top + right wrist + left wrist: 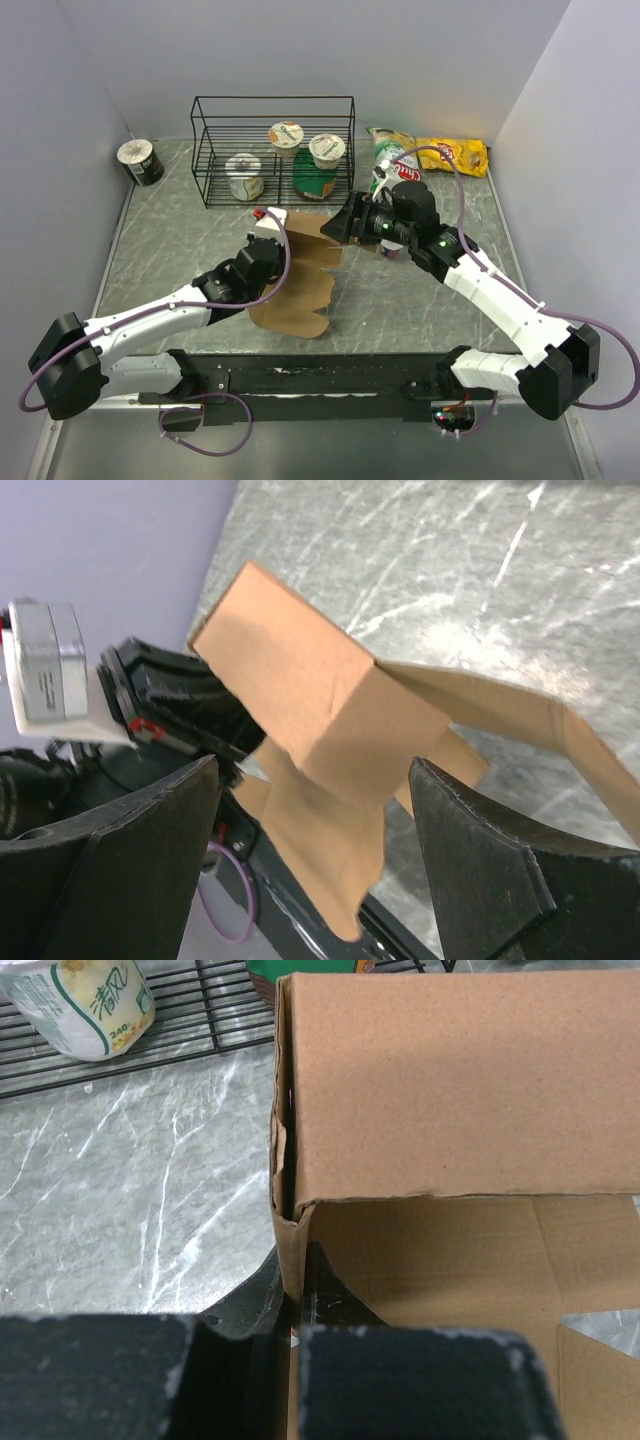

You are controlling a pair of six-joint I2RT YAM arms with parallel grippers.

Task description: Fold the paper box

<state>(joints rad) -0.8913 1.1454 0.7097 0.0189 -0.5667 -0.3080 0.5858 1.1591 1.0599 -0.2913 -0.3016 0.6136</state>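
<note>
**Item:** paper box (300, 285), plain brown cardboard, unprinted, part-folded.

**Location:** held above the middle of the grey marbled table (170, 240), between the two arms and in front of the wire rack (205, 150).

**Condition:** The near part hangs above the table as a sheet with cut flaps and a rounded near edge. The far part is raised. In the left wrist view, an upright panel (450, 1090) stands over the flat base, and a side wall meets it at a slightly crumpled corner. In the right wrist view, the raised section (320, 710) shows a sharp crease with one flap angled off towards the table. Surfaces are matte, with faint corrugation lines.

**Left gripper** (268, 238): clenched on the box, its dark fingers pinching the thin side wall at the corner (292, 1310).

**Right gripper** (345, 222): released, with its jaws spread wide on either side of the raised section (312, 770). Whether either finger touches the cardboard cannot be told.

**Also present:**
- Two lidded cups (286, 135) and a wrapped tissue roll in the rack.
- A dark tub (140, 162) at the back left.
- A yellow snack bag (455, 155) at the back right.
</note>
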